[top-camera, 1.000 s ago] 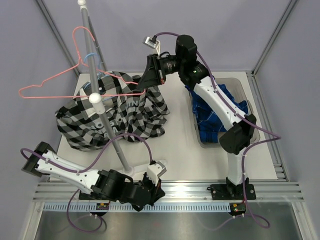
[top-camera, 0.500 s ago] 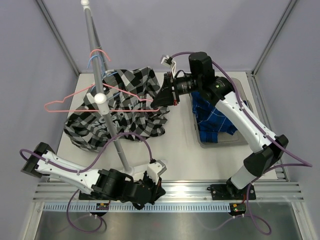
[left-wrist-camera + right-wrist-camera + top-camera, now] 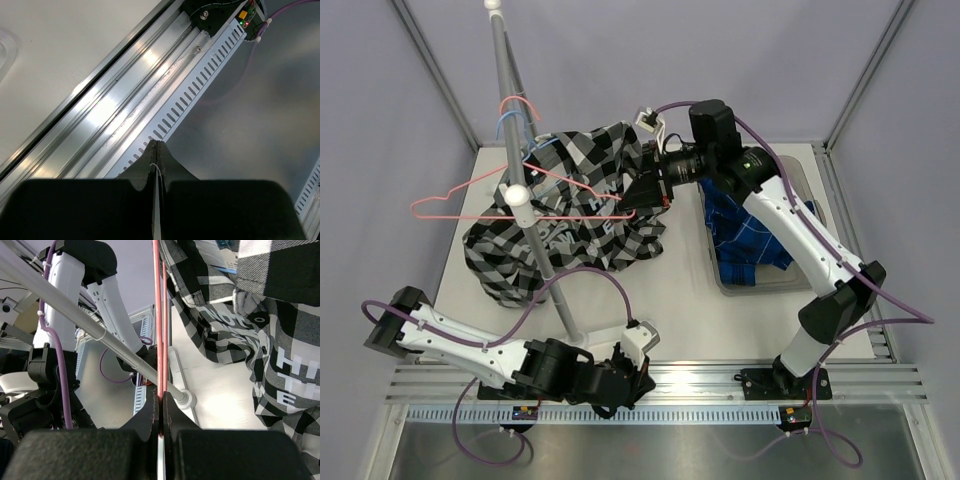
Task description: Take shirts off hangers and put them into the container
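at the front middle, our left gripper (image 3: 155,145) sits closed and empty above the rail (image 3: 115,115). mid-table, our right gripper (image 3: 638,200) pinches the pink hanger (image 3: 157,315) against the checked shirt (image 3: 580,240). the blue shirt (image 3: 745,235) lies in the container (image 3: 765,288).

1. Top view: bright, even overhead light; soft shadow under the checked shirt (image 3: 610,235) on the table (image 3: 700,320)
2. Left wrist view: strong glare on the aluminium rail (image 3: 120,115); foreground black
3. Right wrist view: foreground dark, blurred; background sharper
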Motion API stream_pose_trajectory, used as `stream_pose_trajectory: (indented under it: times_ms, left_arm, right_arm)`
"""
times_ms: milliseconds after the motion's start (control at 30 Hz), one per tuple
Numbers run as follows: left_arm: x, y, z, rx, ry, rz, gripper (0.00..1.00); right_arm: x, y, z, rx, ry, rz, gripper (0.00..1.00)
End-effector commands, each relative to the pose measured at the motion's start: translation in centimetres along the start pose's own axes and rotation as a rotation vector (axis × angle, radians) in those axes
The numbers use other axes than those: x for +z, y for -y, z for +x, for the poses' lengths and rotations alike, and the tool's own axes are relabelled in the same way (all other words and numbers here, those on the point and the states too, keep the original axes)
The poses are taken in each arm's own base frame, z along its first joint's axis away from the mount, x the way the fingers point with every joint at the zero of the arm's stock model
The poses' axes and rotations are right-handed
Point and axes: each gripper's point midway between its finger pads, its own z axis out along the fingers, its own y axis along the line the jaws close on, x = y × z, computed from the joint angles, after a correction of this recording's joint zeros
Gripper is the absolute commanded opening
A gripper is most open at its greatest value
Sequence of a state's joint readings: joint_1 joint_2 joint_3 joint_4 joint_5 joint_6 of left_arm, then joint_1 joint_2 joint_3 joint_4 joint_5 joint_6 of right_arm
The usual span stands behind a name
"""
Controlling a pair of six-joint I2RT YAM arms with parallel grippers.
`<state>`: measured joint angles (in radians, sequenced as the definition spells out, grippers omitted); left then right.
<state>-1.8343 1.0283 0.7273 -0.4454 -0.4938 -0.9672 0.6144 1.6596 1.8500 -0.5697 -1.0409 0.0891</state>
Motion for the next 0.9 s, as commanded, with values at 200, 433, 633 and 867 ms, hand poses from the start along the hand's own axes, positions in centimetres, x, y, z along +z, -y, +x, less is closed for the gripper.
stream_pose_trajectory:
  times_ms: [200,433,633,867]
  left_arm:
    - [-0.5,1.9,-2.0,-0.041,0.054,0.062,0.00]
    - [-0.5,1.7,-2.2,-0.045,0.063,0.060,0.00]
    - [-0.4,1.4,-2.0,-0.049,0.062,0.063,0.00]
    - [-0.2,1.6,-2.3,-0.042,0.062,0.068,0.00]
  right_arm:
    - [2.3,-1.7,0.9,-0.060,-0.154,-0.101,0.00]
    - [4.3,-4.1,0.3,-0.123,-0.203,-0.107,0.00]
    - [4.6,-6.8,2.0,-0.156,-0.217,-0.130,0.00]
    - [4.7,-7.4,3.5,-0.166,-0.259,-0.102,0.00]
